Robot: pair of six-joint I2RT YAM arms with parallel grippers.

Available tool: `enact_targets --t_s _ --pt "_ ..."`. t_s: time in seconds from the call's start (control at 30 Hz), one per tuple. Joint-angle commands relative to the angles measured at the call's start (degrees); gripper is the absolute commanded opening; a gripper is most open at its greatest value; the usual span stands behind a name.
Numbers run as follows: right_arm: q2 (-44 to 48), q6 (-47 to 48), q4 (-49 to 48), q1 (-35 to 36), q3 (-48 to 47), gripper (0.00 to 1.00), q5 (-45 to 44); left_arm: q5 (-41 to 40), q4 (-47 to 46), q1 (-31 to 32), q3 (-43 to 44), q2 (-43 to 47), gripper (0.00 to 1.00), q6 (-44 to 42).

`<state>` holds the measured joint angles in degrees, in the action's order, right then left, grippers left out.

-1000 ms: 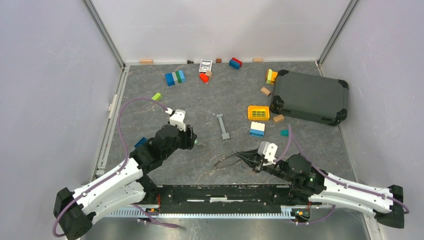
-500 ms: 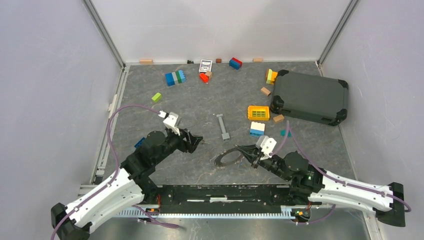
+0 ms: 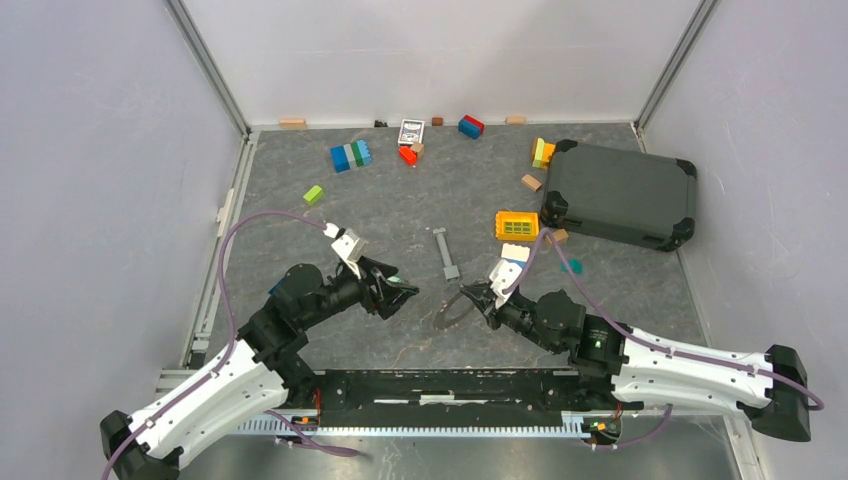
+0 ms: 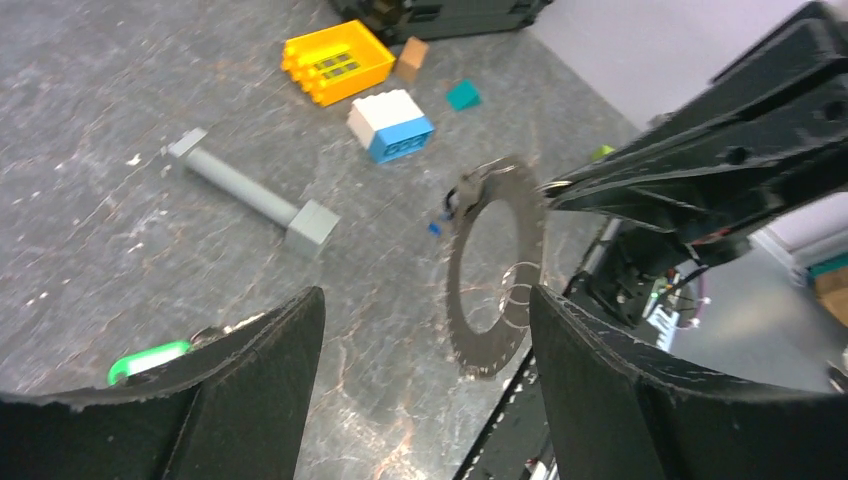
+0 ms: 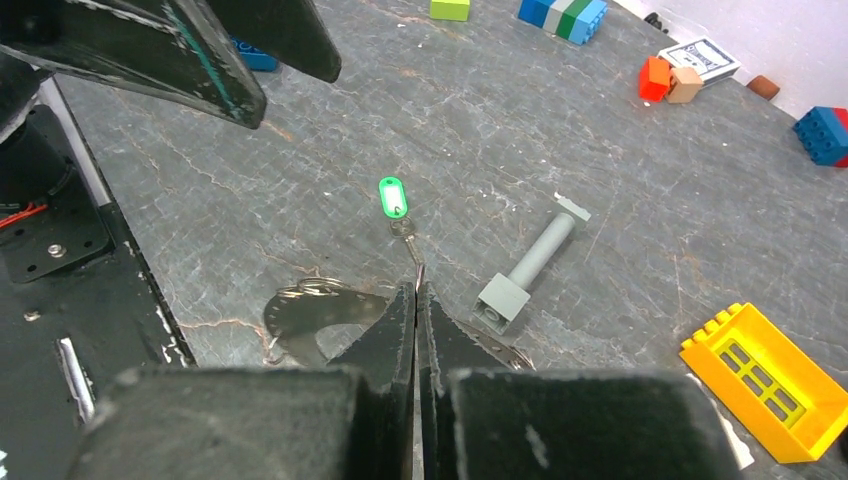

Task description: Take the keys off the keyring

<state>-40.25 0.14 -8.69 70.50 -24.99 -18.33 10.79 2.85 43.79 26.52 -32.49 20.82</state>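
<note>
Note keyring [image 4: 485,357] pinched in closed right pincer [image 3: 472,297], at three o'clock from wide-spread left pincer [image 3: 403,293] seen from above; green-headed key [image 5: 393,198] flat on tabletop [image 3: 400,200] beside the latter.

Two arms were inspected. On the left arm [image 3: 215,385] and the right arm [image 3: 690,372], white shells dotted with small dark fastener holes are fitted over the long links, with black joint housings and black end caps. A purple cable [image 3: 232,255] is routed along each arm, and a white camera block [image 3: 348,245] is mounted at each wrist. A green indicator light [image 3: 593,343] is noted on the right arm. The left gripper [image 4: 425,300] and the right gripper [image 5: 417,290] are fitted with black, rough-edged fingers [image 4: 640,400]. A black rail [image 3: 440,385] is seen between the bases.
</note>
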Motion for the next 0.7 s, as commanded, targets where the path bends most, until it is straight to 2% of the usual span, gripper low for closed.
enact_targets --t_s 0.0,0.1,0.27,0.47,0.67 --pt "-0.20 -3.80 -1.24 0.08 -2.45 0.00 -0.88 5.01 -5.69 -0.20 -0.74 1.10 0.81 3.33" --pt "1.20 -6.67 -0.10 0.08 -0.37 0.00 -0.99 4.86 -5.68 -0.20 -1.34 0.36 0.81 4.60" --pt "6.34 -15.14 7.91 0.08 2.78 0.00 -0.84 4.65 -5.84 -0.20 -2.09 -0.49 0.81 5.27" --pt "16.36 -28.17 21.76 0.03 6.93 0.00 -5.19 3.72 -6.01 -0.20 -1.65 -2.47 0.81 5.53" --pt "19.48 -42.97 38.30 0.08 5.78 0.00 -10.67 4.16 -6.28 -0.20 -1.61 -5.30 0.81 6.20"
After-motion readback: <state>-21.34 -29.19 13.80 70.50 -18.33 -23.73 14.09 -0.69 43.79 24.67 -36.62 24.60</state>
